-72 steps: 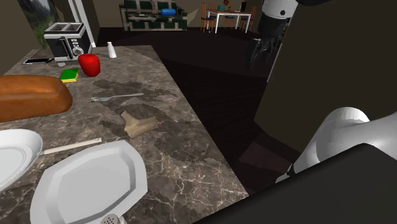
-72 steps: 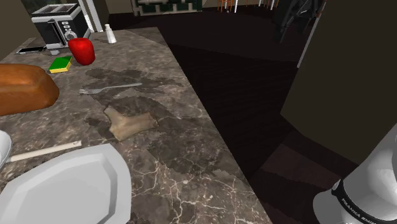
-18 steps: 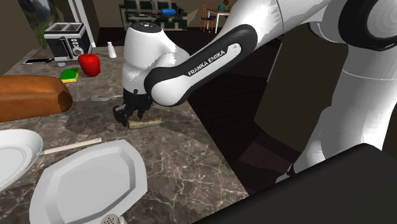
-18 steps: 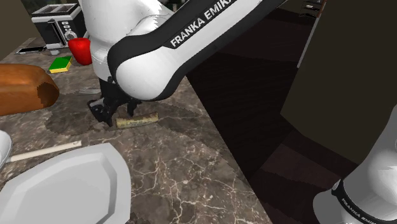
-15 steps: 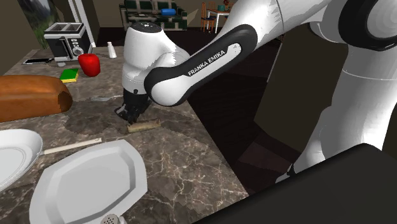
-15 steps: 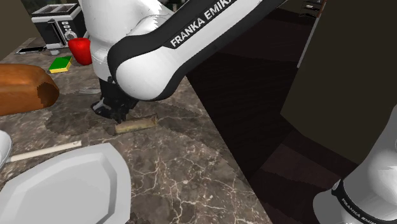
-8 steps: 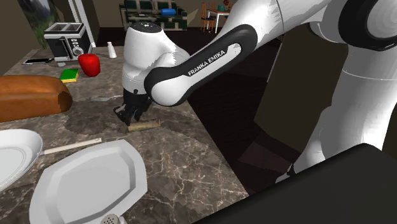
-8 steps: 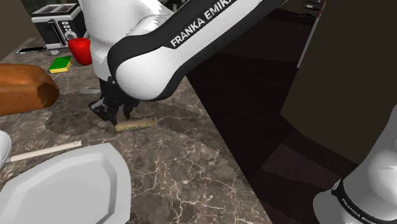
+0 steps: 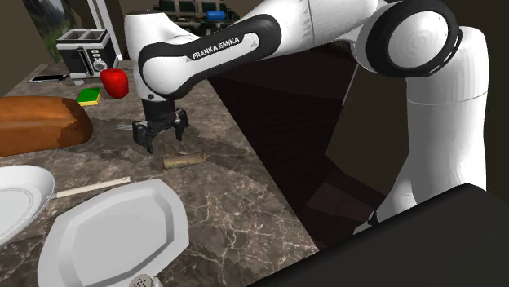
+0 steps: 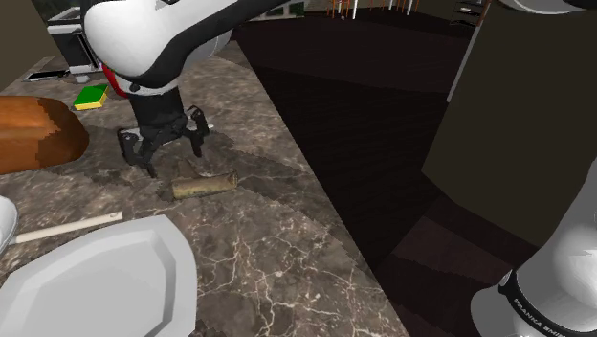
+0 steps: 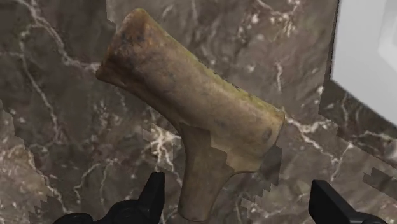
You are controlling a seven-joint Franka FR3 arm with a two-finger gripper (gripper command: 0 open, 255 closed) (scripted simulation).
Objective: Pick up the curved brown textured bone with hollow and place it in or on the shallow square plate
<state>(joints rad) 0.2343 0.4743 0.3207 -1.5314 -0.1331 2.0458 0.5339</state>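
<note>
The brown bone lies flat on the dark marble counter, a short way beyond the corner of the white shallow square plate. My gripper hangs open just above the counter beside the bone, toward the far side, holding nothing. The second exterior view has the bone free on the marble, the gripper above and behind it, and the plate near the front. In the wrist view the bone lies ahead of the spread gripper, touched by neither finger, with the plate's edge to one side.
A brown bread loaf, a red pepper, a green sponge and a toaster stand further back. A pale stick and a round white plate lie beside the square plate. The counter edge drops to dark floor.
The fingers, shut at the bone a second ago, have opened. The hand has risen and drawn back toward the far side. The bone stays on the counter.
</note>
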